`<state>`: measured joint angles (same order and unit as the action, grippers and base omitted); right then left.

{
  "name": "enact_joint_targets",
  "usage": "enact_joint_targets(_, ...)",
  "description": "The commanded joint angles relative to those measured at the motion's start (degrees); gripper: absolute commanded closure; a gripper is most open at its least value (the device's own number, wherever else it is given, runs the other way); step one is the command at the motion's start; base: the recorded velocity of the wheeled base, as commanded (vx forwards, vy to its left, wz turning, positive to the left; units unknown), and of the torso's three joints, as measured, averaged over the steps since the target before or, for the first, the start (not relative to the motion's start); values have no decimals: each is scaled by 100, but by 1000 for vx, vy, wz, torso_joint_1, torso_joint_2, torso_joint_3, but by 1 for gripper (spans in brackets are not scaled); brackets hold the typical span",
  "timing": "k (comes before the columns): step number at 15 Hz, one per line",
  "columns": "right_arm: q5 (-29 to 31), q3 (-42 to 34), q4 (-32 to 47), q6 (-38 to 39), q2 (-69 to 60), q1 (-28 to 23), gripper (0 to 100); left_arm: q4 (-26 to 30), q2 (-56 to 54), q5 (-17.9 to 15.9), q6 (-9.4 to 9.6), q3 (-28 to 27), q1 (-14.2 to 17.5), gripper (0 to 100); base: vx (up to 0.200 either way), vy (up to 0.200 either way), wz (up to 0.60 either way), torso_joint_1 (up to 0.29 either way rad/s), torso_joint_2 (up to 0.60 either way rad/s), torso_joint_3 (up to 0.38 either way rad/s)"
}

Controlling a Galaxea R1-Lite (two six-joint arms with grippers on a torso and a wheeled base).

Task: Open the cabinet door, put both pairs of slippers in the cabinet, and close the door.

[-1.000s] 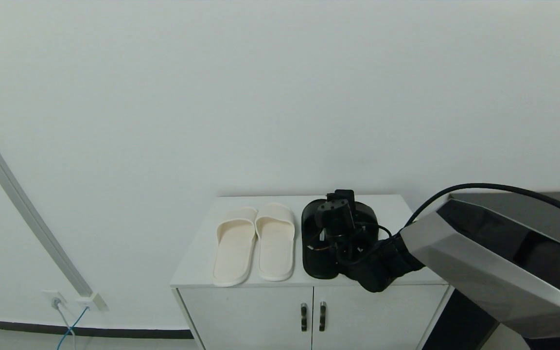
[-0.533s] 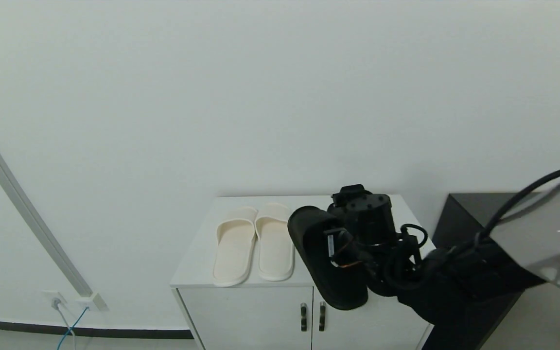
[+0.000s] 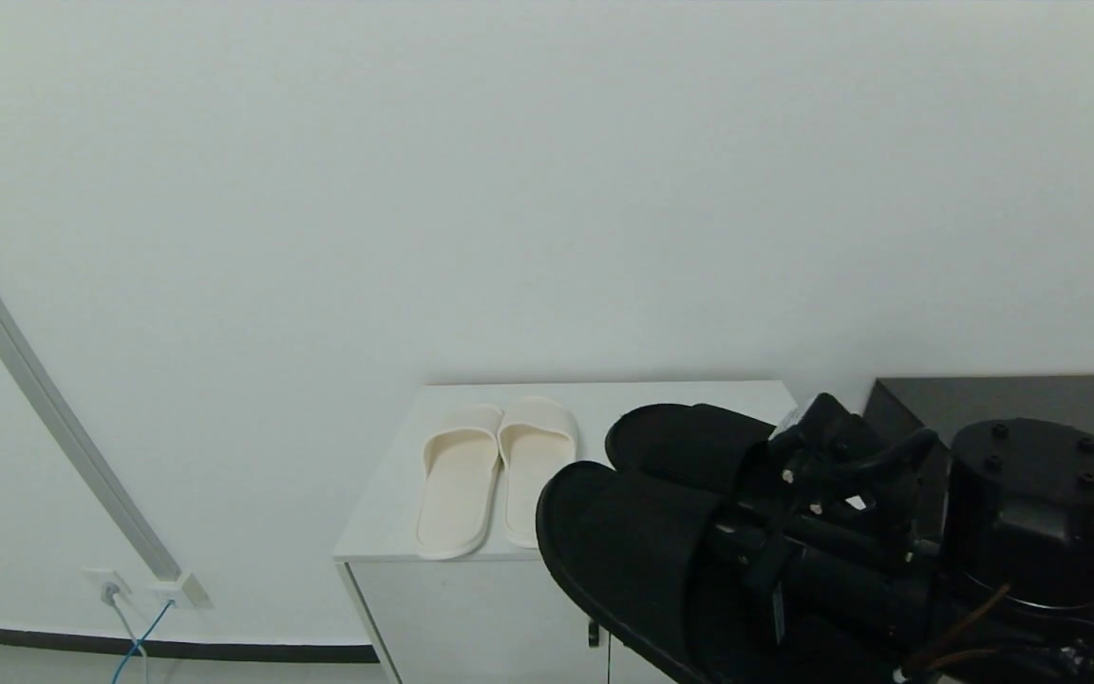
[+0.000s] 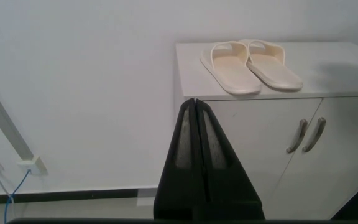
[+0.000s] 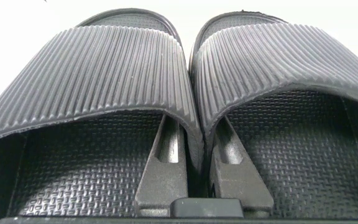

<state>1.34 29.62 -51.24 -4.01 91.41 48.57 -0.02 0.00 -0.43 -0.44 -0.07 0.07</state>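
From the head view, the cabinet point(image 3: 386, 513) stands against the far wall with the white slippers point(image 3: 537, 475) side by side on the left of its top. The black slippers point(image 3: 642, 546) hang in the air at the near right, clear of the top and covering the cabinet's right front, toes pointing left.

In the left wrist view, the left gripper point(image 4: 196, 155) hovers left of the cabinet, its fingers pressed together on nothing. Both doors are closed, the handles point(image 4: 297, 135) meeting at the middle.

In the right wrist view, the right gripper point(image 5: 194, 127) has one finger inside each black slipper, pinching their touching inner walls, so the pair is clamped together.
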Motion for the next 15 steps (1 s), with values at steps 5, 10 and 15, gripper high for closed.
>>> enact_joint_targets(5, -143, -229, -35, -74, -132, -32, 100, 2, 0, -1, 0, 7, 1, 100, -80, 0, 0, 0, 4, 1)
enact_joint_targets(10, -187, -238, -53, -3, 18, -40, 100, -6, 9, -1, 0, -1, 1, 100, -160, 0, 0, 7, 4, 1)
enact_joint_targets(15, -222, -290, -62, 50, 18, -111, 100, -6, 0, 8, -9, 7, 1, 100, 0, 0, 0, 0, 0, 0)
